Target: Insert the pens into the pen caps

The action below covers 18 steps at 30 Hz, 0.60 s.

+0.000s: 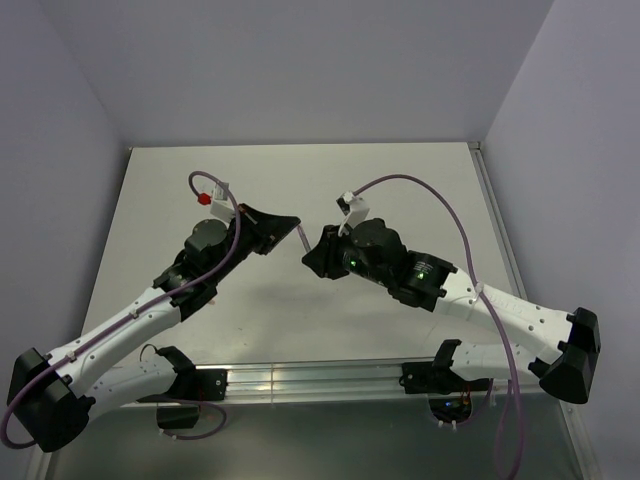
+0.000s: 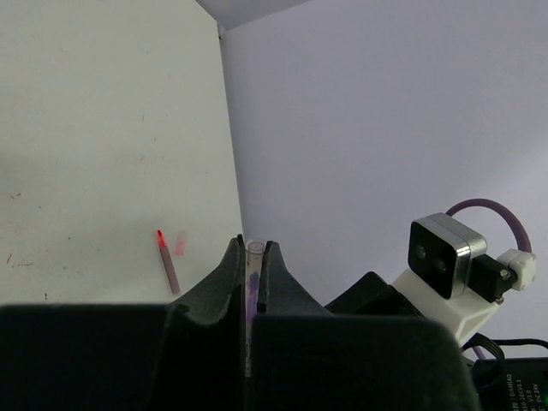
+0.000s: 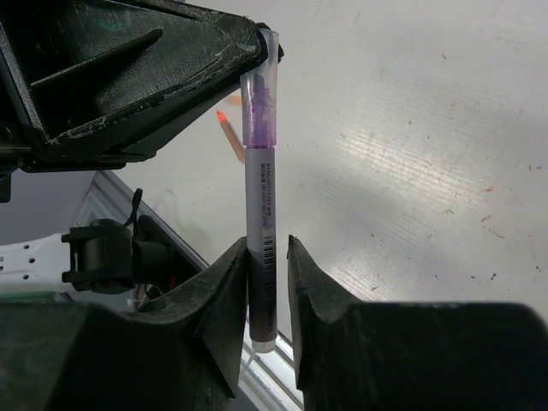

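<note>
Left arm [image 1: 120, 330] and right arm [image 1: 500, 305] reach inward, tips meeting over bench [image 1: 400, 180]. Left jaws clamped on cap [image 3: 261, 86]; right jaws slack around pen [image 3: 261, 257]. Second pen [image 2: 168, 265] on bench; one cap.

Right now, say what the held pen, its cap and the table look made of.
The pen: smooth opaque plastic probably, pale grey with printed text and a barcode. The cap: clear glossy plastic, it seems; purple shows through. The table: matte off-white sheet, perhaps laminate; scuffed, faintly ridged.
</note>
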Tool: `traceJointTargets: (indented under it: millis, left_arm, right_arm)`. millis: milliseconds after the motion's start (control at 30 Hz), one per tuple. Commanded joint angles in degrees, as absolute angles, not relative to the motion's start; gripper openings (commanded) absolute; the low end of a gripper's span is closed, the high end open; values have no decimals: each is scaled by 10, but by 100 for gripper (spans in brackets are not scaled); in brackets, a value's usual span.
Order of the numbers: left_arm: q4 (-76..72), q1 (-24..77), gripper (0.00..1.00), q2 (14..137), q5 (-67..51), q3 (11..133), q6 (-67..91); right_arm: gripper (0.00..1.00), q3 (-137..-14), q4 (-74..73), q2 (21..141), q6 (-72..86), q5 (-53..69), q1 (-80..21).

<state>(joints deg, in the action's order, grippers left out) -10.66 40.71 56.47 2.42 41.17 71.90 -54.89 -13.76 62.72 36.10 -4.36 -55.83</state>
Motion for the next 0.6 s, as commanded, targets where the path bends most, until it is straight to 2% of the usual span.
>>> traceJointTargets:
  millis: [0, 67, 133, 167, 200, 567]
  left_arm:
    - [-133, 410, 0, 561, 20, 432, 701]
    - [-141, 410, 0, 560, 9, 425, 695]
    - [-174, 410, 0, 556, 4, 413, 684]
    - [-185, 410, 0, 552, -9, 406, 681]
    - [-196, 410, 0, 549, -17, 390, 675]
    - [-338, 410, 0, 487, -96, 310, 614]
  right_arm:
    - [30, -546, -131, 619, 359, -42, -555]
    - [19, -545, -130, 618, 359, -48, -555]
    - [13, -543, -127, 616, 360, -52, -555]
    - [5, -542, -126, 616, 360, -55, -555]
    - [1, -541, -126, 616, 360, -58, -555]
    - [0, -502, -62, 591, 360, -83, -555]
